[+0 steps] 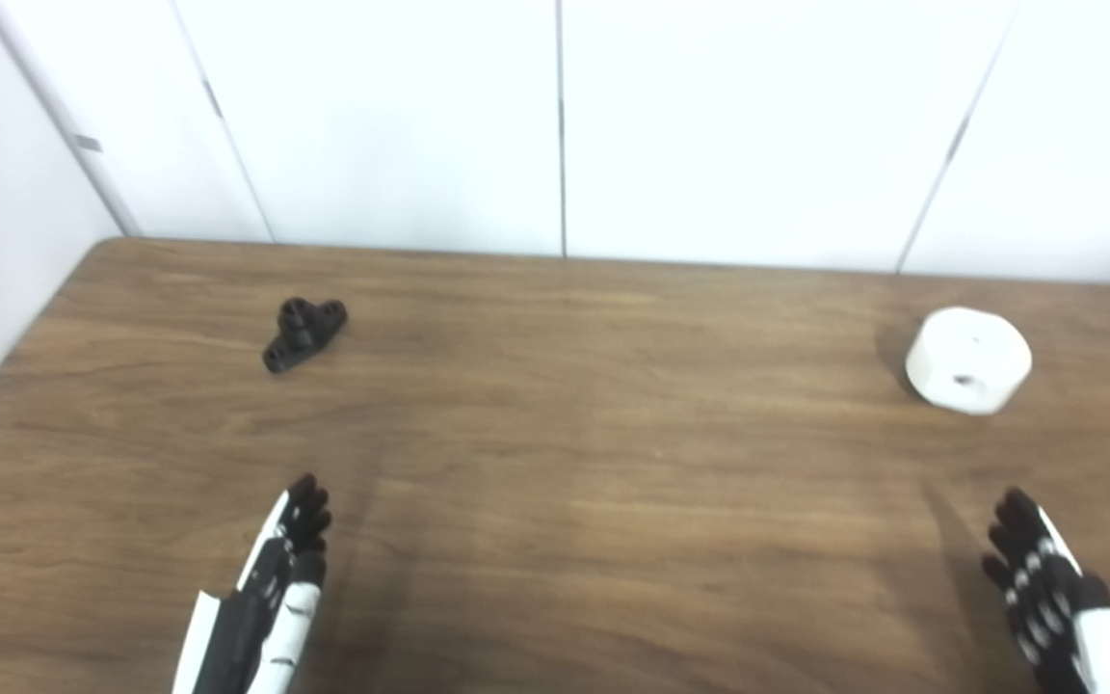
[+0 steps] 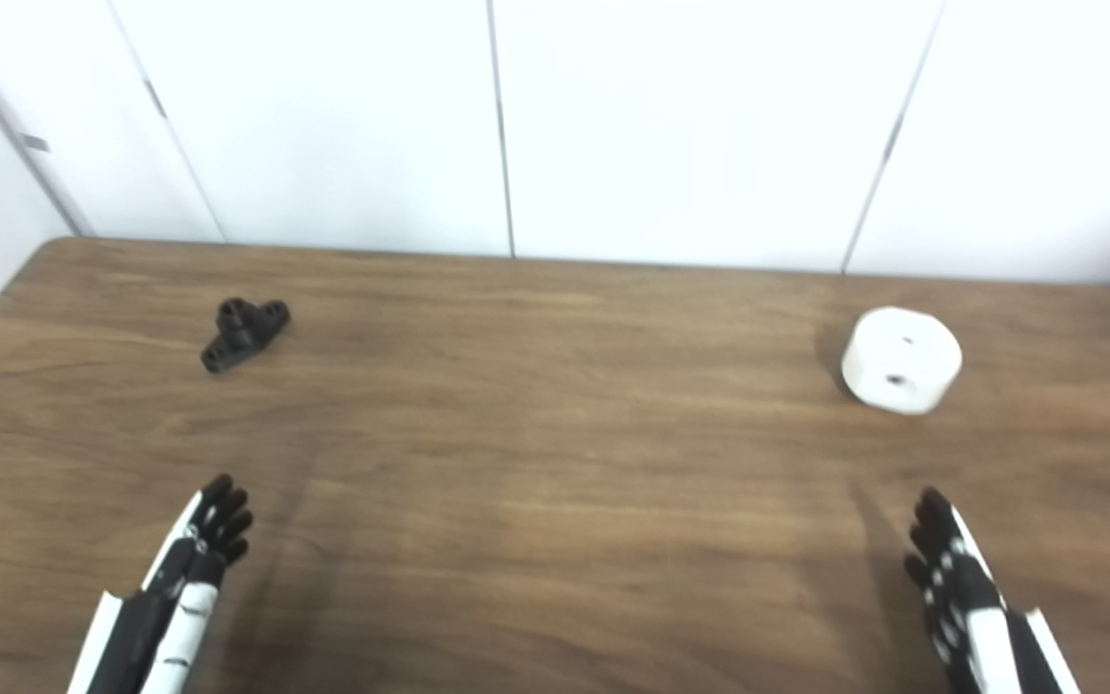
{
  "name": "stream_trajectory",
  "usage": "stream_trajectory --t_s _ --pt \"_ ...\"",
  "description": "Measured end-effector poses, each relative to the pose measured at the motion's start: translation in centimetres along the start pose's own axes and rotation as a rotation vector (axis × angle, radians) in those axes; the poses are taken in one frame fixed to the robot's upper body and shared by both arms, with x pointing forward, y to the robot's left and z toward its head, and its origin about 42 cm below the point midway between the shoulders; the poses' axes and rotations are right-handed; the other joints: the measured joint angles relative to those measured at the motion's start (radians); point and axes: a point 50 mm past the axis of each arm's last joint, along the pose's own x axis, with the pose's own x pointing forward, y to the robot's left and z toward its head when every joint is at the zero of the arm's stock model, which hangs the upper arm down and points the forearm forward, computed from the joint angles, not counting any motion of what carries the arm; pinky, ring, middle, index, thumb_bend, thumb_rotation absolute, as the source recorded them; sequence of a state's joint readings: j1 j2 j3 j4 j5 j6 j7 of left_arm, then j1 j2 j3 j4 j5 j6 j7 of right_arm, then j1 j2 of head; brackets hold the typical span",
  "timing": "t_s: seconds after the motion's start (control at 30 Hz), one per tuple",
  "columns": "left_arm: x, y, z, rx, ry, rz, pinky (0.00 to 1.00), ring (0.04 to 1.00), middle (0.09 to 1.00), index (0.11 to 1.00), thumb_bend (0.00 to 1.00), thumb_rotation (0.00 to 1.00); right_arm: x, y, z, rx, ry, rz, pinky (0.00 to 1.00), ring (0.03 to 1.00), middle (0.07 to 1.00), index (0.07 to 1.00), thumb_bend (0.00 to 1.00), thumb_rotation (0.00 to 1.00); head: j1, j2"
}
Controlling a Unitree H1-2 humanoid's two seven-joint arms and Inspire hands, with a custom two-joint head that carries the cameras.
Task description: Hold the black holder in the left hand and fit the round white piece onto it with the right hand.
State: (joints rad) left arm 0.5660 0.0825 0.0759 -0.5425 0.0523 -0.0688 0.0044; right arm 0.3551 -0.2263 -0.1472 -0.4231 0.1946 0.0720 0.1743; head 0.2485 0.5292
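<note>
Seemingly T-shaped black holder (image 1: 303, 333) lies apart from round white piece (image 1: 967, 360).

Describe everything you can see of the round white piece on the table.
The round white piece is a short, thick cylinder, plain white and matte, likely plastic. Its flat top shows a small hole, and another small dark hole sits in its near side wall. It rests on the wooden table, toward the far right, casting a soft shadow to its left. Nothing touches it but the table: the right robot hand lies nearer the camera, apart from it.
</note>
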Motion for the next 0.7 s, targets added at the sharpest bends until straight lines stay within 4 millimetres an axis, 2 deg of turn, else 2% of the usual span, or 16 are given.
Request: stream_trajectory --t_s 0.13,0.27,0.4,0.7 --pt "-0.1 -0.2 -0.4 0.002 0.003 -0.006 0.90 0.917 0.935 0.961 0.49 0.82 0.0 -0.1 -0.5 0.008 0.005 0.005 1.00 1.000 1.000 0.998 0.64 1.00 0.024 -0.028" --pt "-0.2 -0.4 -0.5 0.020 -0.006 -0.011 0.90 0.918 0.931 0.953 0.49 0.82 0.1 -0.2 -1.0 0.002 -0.012 0.005 1.00 1.000 1.000 0.995 0.56 1.00 0.038 -0.051" --pt "-0.3 -0.5 -1.1 0.025 0.007 -0.015 0.89 0.919 0.928 0.945 0.46 0.79 0.1 -0.3 -1.3 0.000 -0.027 0.005 1.00 1.000 1.000 0.997 0.54 1.00 0.051 -0.072" --pt "-0.3 -0.9 -1.8 0.014 0.010 -0.032 0.91 0.924 0.939 0.943 0.45 0.71 0.5 -0.5 -1.8 0.001 -0.044 0.003 1.00 1.000 1.000 1.000 0.56 1.00 0.103 -0.110"
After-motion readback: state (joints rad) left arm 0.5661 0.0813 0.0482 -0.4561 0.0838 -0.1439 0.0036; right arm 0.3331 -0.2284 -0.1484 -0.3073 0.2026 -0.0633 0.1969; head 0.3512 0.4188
